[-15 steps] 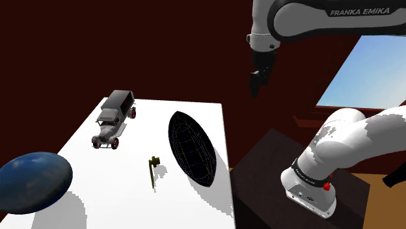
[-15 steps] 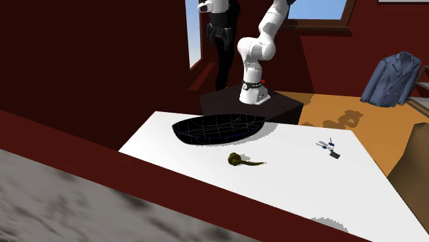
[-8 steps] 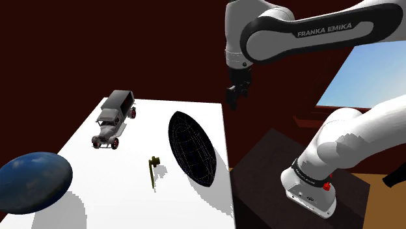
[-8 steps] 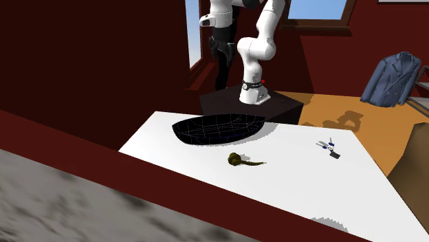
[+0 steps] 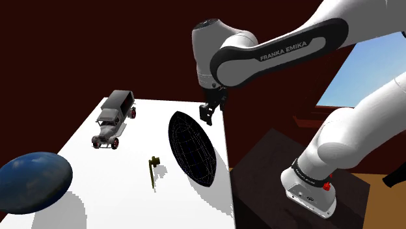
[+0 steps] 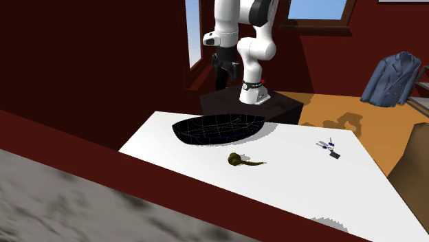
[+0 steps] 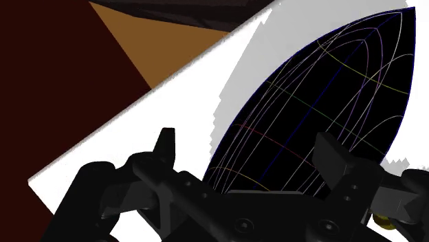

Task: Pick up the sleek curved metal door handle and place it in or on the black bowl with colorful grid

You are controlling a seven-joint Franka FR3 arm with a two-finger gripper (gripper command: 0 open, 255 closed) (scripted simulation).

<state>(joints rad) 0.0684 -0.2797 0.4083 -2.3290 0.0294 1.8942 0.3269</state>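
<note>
Hovering near one end of the black oval bowl (image 5: 192, 148) with coloured grid lines, the all-black gripper (image 5: 207, 114) held its fingers spread, empty. The small curved olive-gold door handle (image 5: 153, 170) lay on the white table (image 5: 123, 188) just beside the bowl. It looked stiff, light, likely slippery; its slim shank seemed the best hold. Dark red walls (image 5: 78, 45) stood behind.
</note>
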